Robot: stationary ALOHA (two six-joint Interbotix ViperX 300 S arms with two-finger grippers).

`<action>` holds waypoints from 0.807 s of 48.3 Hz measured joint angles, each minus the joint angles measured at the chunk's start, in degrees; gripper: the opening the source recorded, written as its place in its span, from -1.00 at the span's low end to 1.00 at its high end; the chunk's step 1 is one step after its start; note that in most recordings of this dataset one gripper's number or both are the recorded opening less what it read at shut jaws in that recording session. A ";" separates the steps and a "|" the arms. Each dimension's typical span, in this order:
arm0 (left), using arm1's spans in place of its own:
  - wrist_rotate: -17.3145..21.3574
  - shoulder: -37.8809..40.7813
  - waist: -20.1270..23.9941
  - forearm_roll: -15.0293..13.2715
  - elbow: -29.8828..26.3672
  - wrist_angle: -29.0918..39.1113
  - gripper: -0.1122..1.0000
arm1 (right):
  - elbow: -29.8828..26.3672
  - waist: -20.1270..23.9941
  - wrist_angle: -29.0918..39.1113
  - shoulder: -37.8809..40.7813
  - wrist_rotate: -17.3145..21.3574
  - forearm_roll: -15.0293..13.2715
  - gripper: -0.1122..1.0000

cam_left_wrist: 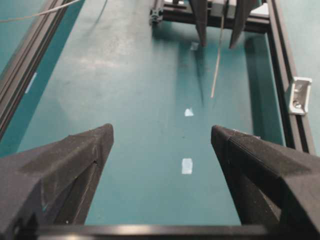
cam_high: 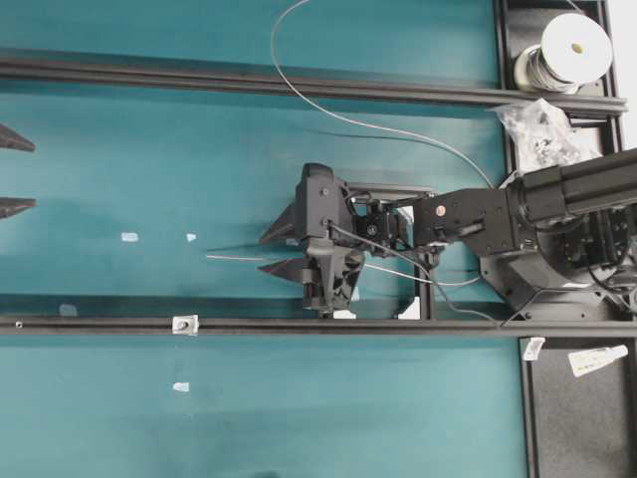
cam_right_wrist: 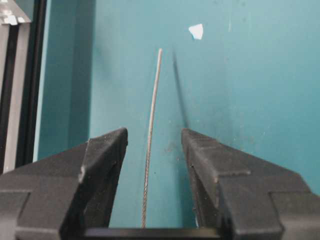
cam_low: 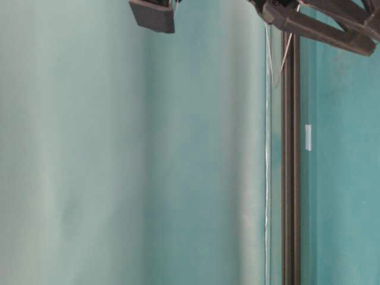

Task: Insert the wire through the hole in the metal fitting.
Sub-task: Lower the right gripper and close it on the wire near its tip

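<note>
Right pincer point(cam_right_wrist: 152, 150) half-open, wire point(cam_right_wrist: 151, 125) running loose between jaws, touching neither pad. No squeeze visible, so strand merely cradled; whether pinched further back, cannot tell. Free tip point(cam_high: 211, 257) juts out leftward, likely left long for threading. Left pincer point(cam_left_wrist: 162, 150) spread wide, empty, parked at far bench edge, facing wire tip, probably waiting to receive. Metal fitting point(cam_high: 184, 324) sits on lower black rail point(cam_high: 398, 326), well apart from tip; hole not discernible. Spool point(cam_high: 569, 52) at far corner feeds slack loop.

Left hand point(cam_left_wrist: 162, 145) agape; wire point(cam_left_wrist: 217, 60) tip ahead; metal fitting point(cam_left_wrist: 299, 95) on rail.
</note>
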 measured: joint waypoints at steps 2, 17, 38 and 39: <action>0.00 0.00 0.09 0.00 0.00 0.00 0.37 | 0.00 -0.09 0.09 0.09 0.18 0.00 0.17; 0.00 0.00 0.44 0.00 0.00 0.00 0.37 | -0.09 -0.09 0.00 0.09 0.26 0.00 0.11; 0.00 0.00 0.53 -0.09 0.00 0.00 0.37 | -0.09 0.00 -0.09 1.05 0.26 0.00 0.03; 0.00 0.09 0.62 -0.09 0.00 0.09 0.37 | -0.18 0.00 -0.18 0.97 0.26 0.00 0.01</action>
